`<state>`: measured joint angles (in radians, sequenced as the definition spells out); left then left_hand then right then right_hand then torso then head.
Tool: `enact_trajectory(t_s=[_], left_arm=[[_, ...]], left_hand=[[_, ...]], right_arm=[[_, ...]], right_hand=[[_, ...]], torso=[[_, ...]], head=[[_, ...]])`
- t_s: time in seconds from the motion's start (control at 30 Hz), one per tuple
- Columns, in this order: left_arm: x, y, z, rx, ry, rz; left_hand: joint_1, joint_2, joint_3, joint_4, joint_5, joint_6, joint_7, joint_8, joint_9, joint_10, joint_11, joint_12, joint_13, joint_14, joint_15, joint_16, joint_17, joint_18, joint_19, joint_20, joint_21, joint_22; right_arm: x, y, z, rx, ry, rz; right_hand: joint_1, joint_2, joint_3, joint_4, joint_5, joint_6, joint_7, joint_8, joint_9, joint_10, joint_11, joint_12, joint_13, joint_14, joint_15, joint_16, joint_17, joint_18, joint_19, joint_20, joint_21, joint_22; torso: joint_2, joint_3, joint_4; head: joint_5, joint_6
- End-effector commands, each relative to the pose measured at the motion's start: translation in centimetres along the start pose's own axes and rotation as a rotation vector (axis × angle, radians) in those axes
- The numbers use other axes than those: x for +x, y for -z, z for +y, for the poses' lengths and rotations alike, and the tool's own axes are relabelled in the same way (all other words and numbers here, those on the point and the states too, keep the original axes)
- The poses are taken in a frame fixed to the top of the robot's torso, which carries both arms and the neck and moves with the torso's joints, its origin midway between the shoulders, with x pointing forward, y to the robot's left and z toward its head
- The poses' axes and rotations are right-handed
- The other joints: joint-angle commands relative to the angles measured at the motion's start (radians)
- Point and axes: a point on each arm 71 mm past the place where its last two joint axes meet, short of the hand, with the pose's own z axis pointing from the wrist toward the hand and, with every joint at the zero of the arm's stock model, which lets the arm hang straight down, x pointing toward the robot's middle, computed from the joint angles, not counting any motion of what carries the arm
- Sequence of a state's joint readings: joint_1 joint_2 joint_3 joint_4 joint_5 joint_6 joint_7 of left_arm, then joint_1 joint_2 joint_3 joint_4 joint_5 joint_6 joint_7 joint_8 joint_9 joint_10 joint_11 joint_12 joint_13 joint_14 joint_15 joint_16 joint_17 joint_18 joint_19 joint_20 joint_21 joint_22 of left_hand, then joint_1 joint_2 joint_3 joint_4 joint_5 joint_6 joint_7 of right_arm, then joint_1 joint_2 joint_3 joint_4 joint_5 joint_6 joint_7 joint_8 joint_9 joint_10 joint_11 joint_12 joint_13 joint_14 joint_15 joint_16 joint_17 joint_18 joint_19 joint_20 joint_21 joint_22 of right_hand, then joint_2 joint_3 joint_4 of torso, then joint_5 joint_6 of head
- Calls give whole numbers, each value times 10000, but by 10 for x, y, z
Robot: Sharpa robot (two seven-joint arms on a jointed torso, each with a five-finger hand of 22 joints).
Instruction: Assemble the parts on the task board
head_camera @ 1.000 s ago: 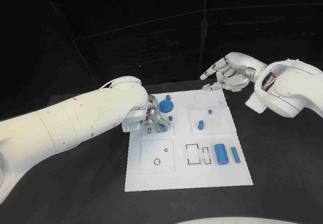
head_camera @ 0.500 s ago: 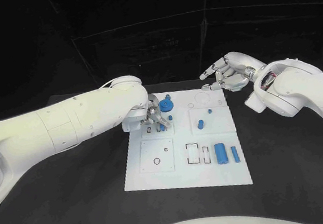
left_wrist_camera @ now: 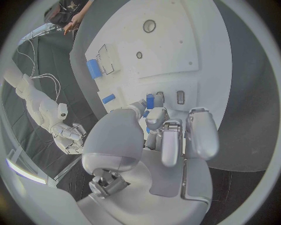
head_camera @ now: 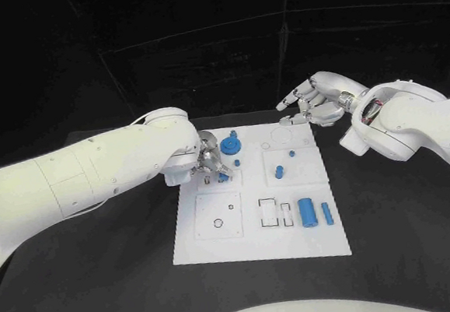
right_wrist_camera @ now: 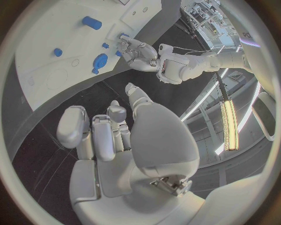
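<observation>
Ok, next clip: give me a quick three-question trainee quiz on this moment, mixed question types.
1. True or false: the right hand holds a blue part.
2. Which hand works over the task board? A) left B) right C) both
3. Fill in: the two blue cylinders lie side by side on the board's ____ edge, toward the robot's right.

Key: 1 false, its fingers are apart beyond the board's far edge, with nothing in them. 2 A, the left hand pinches a small blue part. 3 near.

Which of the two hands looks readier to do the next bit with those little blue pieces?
Probably the left. The left hand is already over the board with a small blue part at its fingertips, while the right hand hangs empty beyond the board's far edge.
</observation>
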<state>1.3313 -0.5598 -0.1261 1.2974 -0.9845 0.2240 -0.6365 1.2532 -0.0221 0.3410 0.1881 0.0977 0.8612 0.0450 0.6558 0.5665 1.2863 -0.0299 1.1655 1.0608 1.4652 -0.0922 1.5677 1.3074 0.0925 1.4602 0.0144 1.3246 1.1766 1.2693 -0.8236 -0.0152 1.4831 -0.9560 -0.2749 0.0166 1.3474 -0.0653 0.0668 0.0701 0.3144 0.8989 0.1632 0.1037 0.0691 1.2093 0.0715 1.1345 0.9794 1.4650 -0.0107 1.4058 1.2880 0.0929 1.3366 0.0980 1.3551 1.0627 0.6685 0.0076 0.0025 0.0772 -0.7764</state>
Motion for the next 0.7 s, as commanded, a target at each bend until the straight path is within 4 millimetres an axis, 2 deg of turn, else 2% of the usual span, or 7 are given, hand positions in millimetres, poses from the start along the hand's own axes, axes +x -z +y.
enact_trajectory(t_s=[0.03, 0.17, 0.27, 0.37, 0.53, 0.7], left_arm=[[-2, 3, 1, 303, 400, -430], [-1, 6, 7, 291, 557, -576], [0, 8, 11, 202, 647, -647], [1, 7, 15, 92, 682, -687], [2, 4, 18, -150, 567, -642], [4, 0, 18, -280, 498, -520]], left_hand=[[-419, -164, 2515, -1926, -76, -18, 24, 113, 90, 85, 31, -15, -10, 1056, 67, 31, 2634, -145, -8, 18, -45, 33], [-727, -344, 3096, -2041, -99, -42, 30, 222, 209, 111, 27, -5, -24, 1056, 32, 31, 2634, -155, -7, 41, -63, 34], [-823, -391, 3283, -2092, -106, -52, 25, 264, 255, 128, 29, 8, -18, 1056, 27, 31, 2634, -158, -1, 40, -61, 48], [-881, -418, 3397, -2128, -113, -60, 25, 291, 286, 131, 28, 7, -26, 1056, 25, 31, 2634, -158, 1, 39, -63, 54], [-898, -426, 3437, -2142, -114, -65, 25, 300, 296, 137, 27, 13, -20, 1056, 25, 31, 2634, -160, 4, 39, -58, 64], [-908, -433, 3450, -2148, -116, -66, 26, 304, 301, 134, 27, 8, -27, 1056, 26, 31, 2634, -158, 2, 38, -64, 55]], right_arm=[[-1, 0, 1, -30, 37, 74], [-1, 0, 0, -13, 43, 77], [-1, 0, -1, 1, 47, 82], [-1, 0, -1, 9, 48, 90], [-1, -1, -1, 9, 48, 119], [0, -1, 0, 0, 45, 159]], right_hand=[[6, 78, -65, 28, 56, 21, -46, 44, -8, 13, -31, 6, 0, 445, 5, -24, -7, 58, -70, -18, -51, -11], [3, 80, -67, 32, 62, 21, -46, 44, -8, 13, -31, 6, 0, 445, 5, -27, -10, 58, -71, -19, -52, -13], [-3, 82, -72, 39, 70, 20, -46, 45, -8, 11, -31, 3, -4, 445, 5, -29, -12, 59, -72, -19, -54, -17], [-12, 84, -79, 49, 81, 20, -45, 46, -8, 9, -30, 0, -9, 445, 5, -31, -14, 60, -74, -19, -57, -23], [-24, 86, -87, 61, 92, 19, -45, 47, -8, 5, -30, -4, -16, 445, 5, -33, -16, 60, -74, -19, -59, -25], [-69, 94, -119, 108, 105, 17, -45, 52, -8, 10, -28, 1, -14, 446, 5, -37, -14, 60, -72, -20, -63, -31]], torso=[[0, 1, 7], [-1, 2, 7], [-8, 3, 15], [-4, 3, 18], [4, 2, -13], [10, 18, -36]], head=[[7, -21], [13, -30], [13, -59], [23, -59], [69, -73], [92, -76]])
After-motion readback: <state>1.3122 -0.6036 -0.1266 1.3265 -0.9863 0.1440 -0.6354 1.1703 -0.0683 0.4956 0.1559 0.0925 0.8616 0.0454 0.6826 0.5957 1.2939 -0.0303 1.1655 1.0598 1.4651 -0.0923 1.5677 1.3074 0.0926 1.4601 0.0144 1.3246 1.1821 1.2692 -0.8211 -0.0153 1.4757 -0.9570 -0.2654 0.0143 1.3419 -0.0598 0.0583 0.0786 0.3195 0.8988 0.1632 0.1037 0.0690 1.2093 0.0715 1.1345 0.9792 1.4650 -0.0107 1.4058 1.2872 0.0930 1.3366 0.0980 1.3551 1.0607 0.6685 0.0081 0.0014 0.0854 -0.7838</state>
